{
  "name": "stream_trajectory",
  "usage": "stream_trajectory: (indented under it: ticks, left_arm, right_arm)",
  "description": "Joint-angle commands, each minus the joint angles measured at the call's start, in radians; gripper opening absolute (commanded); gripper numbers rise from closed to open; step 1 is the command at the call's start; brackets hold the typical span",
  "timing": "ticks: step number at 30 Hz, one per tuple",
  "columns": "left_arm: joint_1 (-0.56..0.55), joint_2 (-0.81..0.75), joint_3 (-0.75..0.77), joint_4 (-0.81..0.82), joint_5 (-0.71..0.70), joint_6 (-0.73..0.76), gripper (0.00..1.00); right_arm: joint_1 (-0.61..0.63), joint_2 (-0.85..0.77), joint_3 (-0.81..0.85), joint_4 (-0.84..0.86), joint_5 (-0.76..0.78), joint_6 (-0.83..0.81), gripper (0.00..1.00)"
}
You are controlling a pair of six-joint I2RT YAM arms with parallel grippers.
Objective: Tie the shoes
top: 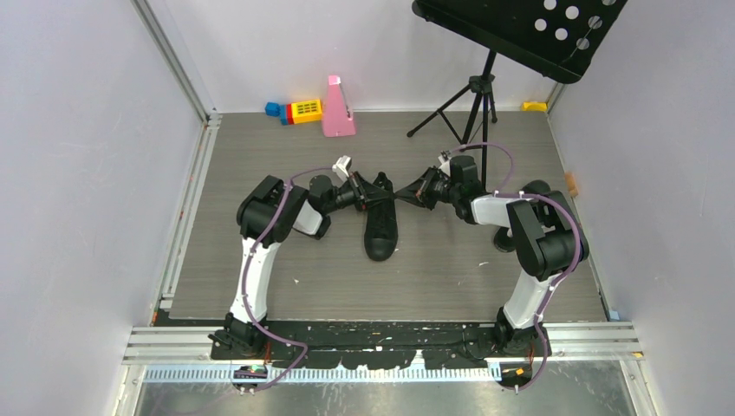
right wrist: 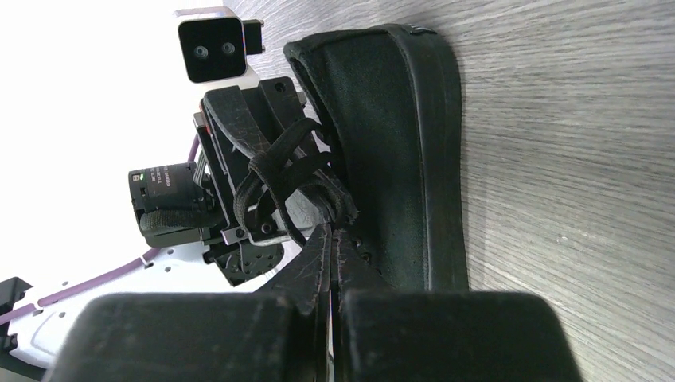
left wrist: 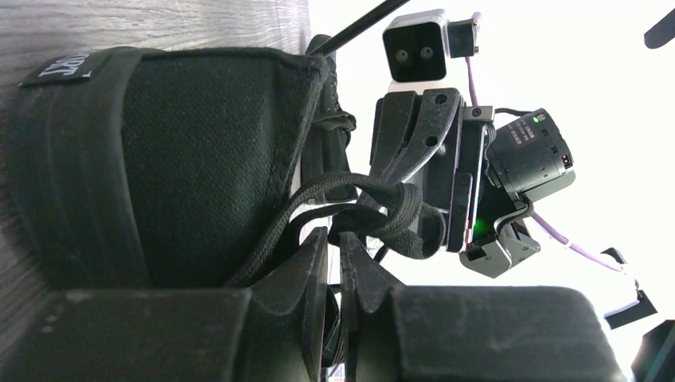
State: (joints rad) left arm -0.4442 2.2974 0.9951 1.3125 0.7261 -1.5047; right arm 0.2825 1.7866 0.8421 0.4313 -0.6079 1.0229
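Observation:
One of the shoes, a black sneaker [top: 381, 227], lies on the grey mat with its toe toward the arms. Both grippers meet over its ankle opening. My left gripper [top: 371, 192] comes in from the left; in the left wrist view its fingers [left wrist: 334, 235] stand a narrow crack apart, with a knotted bunch of black lace [left wrist: 390, 211] at their tips. My right gripper [top: 406, 197] reaches in from the right. In the right wrist view it [right wrist: 330, 229] is shut on lace strands [right wrist: 286, 171] beside the shoe's side wall [right wrist: 390, 151].
A black music stand [top: 520, 30] on a tripod [top: 472, 104] stands at the back right. A pink wedge-shaped object [top: 337, 108] and coloured blocks [top: 295, 111] sit along the back wall. A small yellow item [top: 535, 106] lies in the back right corner.

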Motion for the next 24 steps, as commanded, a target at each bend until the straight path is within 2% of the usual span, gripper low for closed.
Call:
stream_trajectory:
  ticks: [1, 18, 24]
  left_arm:
    - [0.017, -0.06, -0.033, 0.027, 0.015, 0.04, 0.14]
    - [0.061, -0.245, -0.176, -0.075, 0.068, 0.109, 0.21]
    - [0.081, -0.304, -0.216, -0.133, 0.072, 0.151, 0.27]
  right_arm:
    - [0.007, -0.03, 0.042, 0.009, -0.006, -0.023, 0.0]
    - [0.017, -0.024, 0.065, -0.008, -0.006, -0.044, 0.0]
    - [0.017, -0.026, 0.075, -0.027, -0.002, -0.059, 0.0]
